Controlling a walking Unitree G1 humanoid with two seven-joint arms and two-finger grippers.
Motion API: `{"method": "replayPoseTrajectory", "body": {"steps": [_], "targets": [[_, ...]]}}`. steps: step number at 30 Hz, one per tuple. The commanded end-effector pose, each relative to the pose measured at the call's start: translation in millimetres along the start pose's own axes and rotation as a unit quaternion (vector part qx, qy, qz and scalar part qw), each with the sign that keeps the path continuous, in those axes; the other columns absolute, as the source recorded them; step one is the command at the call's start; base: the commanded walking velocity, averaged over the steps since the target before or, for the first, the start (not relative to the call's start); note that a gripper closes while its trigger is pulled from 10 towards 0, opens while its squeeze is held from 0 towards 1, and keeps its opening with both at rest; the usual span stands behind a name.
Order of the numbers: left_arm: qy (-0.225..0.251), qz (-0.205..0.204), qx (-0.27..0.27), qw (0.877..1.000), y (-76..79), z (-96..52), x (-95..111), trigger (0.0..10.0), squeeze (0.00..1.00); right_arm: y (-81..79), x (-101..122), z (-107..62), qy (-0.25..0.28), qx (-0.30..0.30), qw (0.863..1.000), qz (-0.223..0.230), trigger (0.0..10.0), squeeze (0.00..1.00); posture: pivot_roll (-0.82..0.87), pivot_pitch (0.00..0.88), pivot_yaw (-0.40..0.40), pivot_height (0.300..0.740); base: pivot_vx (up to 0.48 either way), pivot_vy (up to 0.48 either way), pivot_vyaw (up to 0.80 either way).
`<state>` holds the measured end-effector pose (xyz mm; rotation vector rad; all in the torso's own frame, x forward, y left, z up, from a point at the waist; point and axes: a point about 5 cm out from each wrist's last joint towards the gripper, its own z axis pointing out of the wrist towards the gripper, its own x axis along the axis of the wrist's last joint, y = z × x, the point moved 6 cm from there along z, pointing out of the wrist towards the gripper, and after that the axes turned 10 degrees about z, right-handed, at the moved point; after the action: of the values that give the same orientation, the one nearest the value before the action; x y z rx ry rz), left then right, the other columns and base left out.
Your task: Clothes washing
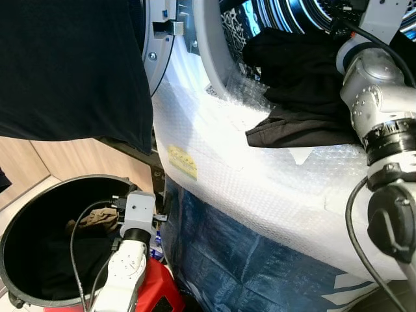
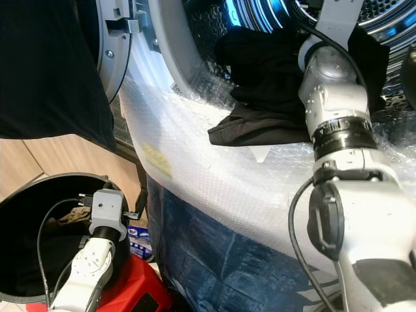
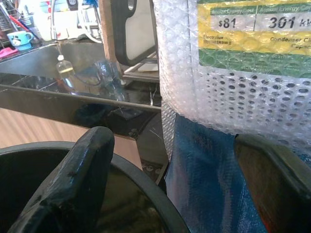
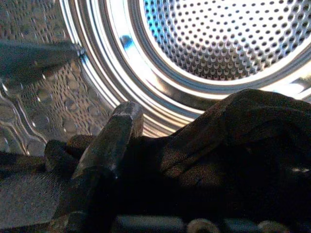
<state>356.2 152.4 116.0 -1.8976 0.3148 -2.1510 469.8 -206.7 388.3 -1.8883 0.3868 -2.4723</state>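
Two arms are working around a bubble-wrapped washing machine that is filling most of the scene, its round opening at the far right and its door swung open at the far left. A large dark cloth is hanging across the near left. Below it, on the floor at the near left, a black laundry bin is standing open, with a brownish garment still lying inside.

The right arm is reaching far into the opening, and the right gripper is pressing a black garment toward the perforated steel drum. One black finger is lying against the cloth; the other is buried in the folds, so the fingers are probably closed on it, though I cannot tell for sure. Part of the garment is draping out over the machine's lip to the near side.

The left gripper is hovering over the bin's rim beside the machine's blue-covered front, its fingers spread wide and holding nothing.

The step in hand looks like loading: moving clothes from bin to drum. Next, the right arm would need to push the black garment fully past the lip and let go, then the left gripper would need to dip into the bin for the brownish piece.
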Motion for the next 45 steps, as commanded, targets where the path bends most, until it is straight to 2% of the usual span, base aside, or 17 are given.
{"method": "replayPoseTrajectory", "body": {"steps": [1,7,13,15,18,20,21,24,25,26,30,32,34,37,43,44,45], "targets": [[0.0,0.0,-0.004,1.0,2.3,-1.6,1,10.0,0.0,4.5,3,-8.2,0.004,-0.006,1.0,0.013,10.0,1.0,-0.02,0.096,-0.085,0.74,0.0,0.0,0.0],[-0.003,-0.002,0.001,1.0,2.2,-4.4,-1,10.0,0.0,19.2,20,-36.4,0.034,-0.018,0.999,0.017,10.0,1.0,-0.02,0.091,-0.103,0.74,0.0,0.0,0.0],[-0.004,-0.002,-0.002,1.0,4.3,-6.2,-2,10.0,0.0,19.0,24,-56.3,0.055,-0.009,0.998,0.018,10.0,1.0,-0.02,0.085,-0.102,0.74,0.0,0.0,0.0],[-0.004,-0.002,-0.003,1.0,4.3,-6.2,-2,10.0,0.0,19.8,21,-62.4,0.045,-0.007,0.999,0.009,10.0,1.0,-0.02,0.079,-0.099,0.74,0.0,0.0,0.0],[-0.003,-0.001,-0.004,1.0,4.2,-6.1,-2,10.0,0.0,18.2,25,-68.6,0.05,0.004,0.998,0.024,10.0,1.0,-0.02,0.079,-0.099,0.74,0.0,0.0,0.0],[-0.003,-0.001,-0.004,1.0,4.1,-5.8,-2,10.0,0.0,15.9,33,-74.6,0.068,0.016,0.997,0.028,10.0,1.0,-0.01,0.072,-0.1,0.74,0.0,0.0,0.0],[-0.002,-0.001,-0.004,1.0,3.8,-5.5,-1,10.0,0.0,11.0,49,-82.6,0.1,0.04,0.993,0.047,10.0,1.0,-0.01,0.072,-0.1,0.74,0.0,0.0,0.0],[-0.001,-0.002,-0.004,1.0,4.0,-5.1,-1,10.0,0.0,4.1,66,-93.8,0.137,0.075,0.986,0.061,10.0,1.0,-0.02,0.067,-0.099,0.74,0.0,0.0,0.0],[-0.001,-0.002,-0.006,1.0,4.7,-5.0,-1,10.0,0.0,-0.2,67,-97.6,0.139,0.093,0.984,0.066,10.0,0.53,-0.02,0.067,-0.099,0.74,0.0,0.0,0.0],[0.0,-0.001,-0.008,1.0,5.7,-5.1,-1,10.0,0.0,-7.2,70,-105.0,0.146,0.122,0.979,0.075,10.0,0.0,-0.02,0.063,-0.098,0.74,0.0,0.0,0.0],[0.0,-0.002,-0.01,1.0,6.1,-4.9,-1,10.0,0.0,-12.9,69,-115.3,0.146,0.155,0.972,0.098,10.0,0.0,-0.02,0.062,-0.094,0.74,0.0,0.0,0.0],[0.001,-0.001,-0.012,1.0,6.3,-4.3,0,10.0,0.0,-15.8,68,-128.1,0.143,0.196,0.962,0.127,10.0,0.0,-0.02,0.062,-0.093,0.74,0.0,0.0,0.0],[0.001,-0.001,-0.012,1.0,5.9,-4.1,0,10.0,0.0,-16.0,68,-131.1,0.144,0.202,0.961,0.126,10.0,0.0,-0.02,0.065,-0.092,0.74,0.0,0.0,0.0],[0.001,0.0,-0.012,1.0,5.2,-3.8,-1,10.0,0.0,-15.3,68,-134.7,0.141,0.205,0.956,0.155,10.0,0.0,-0.02,0.068,-0.088,0.74,0.0,0.0,0.0],[0.003,0.001,-0.019,1.0,8.8,-2.4,1,10.0,0.0,-11.7,55,-128.5,0.119,0.173,0.969,0.129,10.0,0.0,-0.03,0.068,-0.083,0.74,0.0,0.0,0.0],[0.004,0.001,-0.018,1.0,8.4,-2.0,2,10.0,0.0,-8.1,44,-123.9,0.096,0.152,0.98,0.088,10.0,0.0,-0.03,0.068,-0.083,0.74,0.0,0.0,0.0],[0.004,0.0,-0.016,1.0,7.6,-1.6,2,10.0,0.0,-5.5,37,-121.6,0.082,0.141,0.985,0.06,10.0,0.12,-0.02,0.07,-0.085,0.74,0.0,0.0,0.0]]}}
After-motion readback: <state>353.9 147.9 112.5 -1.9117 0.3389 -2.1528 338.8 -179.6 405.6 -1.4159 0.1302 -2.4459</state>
